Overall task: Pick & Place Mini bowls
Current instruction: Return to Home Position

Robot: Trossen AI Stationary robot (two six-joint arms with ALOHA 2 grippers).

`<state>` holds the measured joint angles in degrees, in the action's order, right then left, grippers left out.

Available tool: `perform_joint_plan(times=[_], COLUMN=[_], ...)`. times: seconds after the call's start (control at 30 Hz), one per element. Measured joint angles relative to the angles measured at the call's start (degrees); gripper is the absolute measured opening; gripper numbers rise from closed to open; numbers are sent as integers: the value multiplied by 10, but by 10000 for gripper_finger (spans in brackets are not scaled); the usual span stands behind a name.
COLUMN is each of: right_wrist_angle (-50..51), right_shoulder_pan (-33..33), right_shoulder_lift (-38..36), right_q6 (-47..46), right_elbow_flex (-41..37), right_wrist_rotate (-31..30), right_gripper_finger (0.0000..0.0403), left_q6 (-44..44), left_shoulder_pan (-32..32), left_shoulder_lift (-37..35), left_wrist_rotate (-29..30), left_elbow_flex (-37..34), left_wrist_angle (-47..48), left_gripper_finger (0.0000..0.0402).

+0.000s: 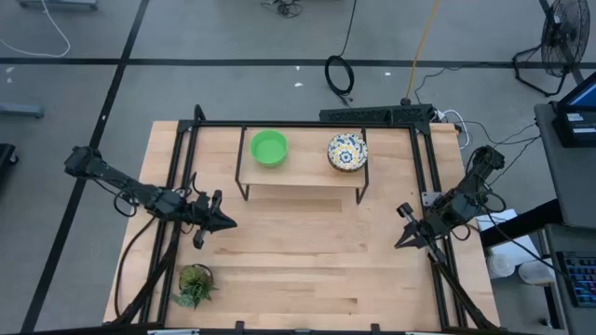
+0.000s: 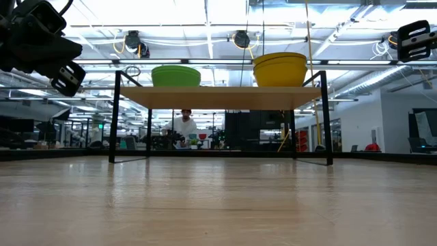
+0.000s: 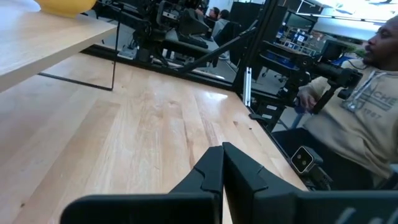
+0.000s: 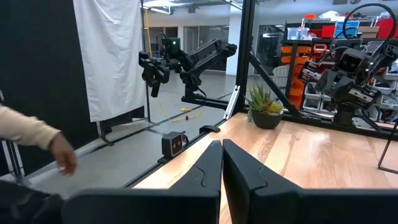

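- My left gripper (image 1: 221, 221) hovers before the left end of the shelf (image 1: 303, 169), arm folded, fingers pressed together, holding nothing;
- My right gripper (image 1: 403, 240) hovers before the shelf's right end, fingers likewise closed, empty;
- On the shelf, green bowls (image 1: 268, 148) stacked left; floral bowls (image 1: 347, 152) stacked right.

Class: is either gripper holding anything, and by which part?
Nothing is held: the left gripper and the right gripper are both shut, with nothing between their fingers.
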<state>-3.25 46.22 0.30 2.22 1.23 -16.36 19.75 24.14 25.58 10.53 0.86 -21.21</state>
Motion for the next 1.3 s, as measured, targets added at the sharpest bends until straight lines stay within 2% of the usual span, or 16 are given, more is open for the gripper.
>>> perform_joint_plan(times=[1.3], right_wrist_angle=[-21], right_shoulder_pan=[0], right_shoulder_lift=[0], right_q6=[0], right_elbow_flex=[0], right_wrist_rotate=[0], right_gripper_finger=[0], left_q6=[0], left_shoulder_pan=[0], left_shoulder_lift=[0], left_wrist_rotate=[0], left_elbow_flex=[0], left_wrist_angle=[0], left_gripper_finger=[6])
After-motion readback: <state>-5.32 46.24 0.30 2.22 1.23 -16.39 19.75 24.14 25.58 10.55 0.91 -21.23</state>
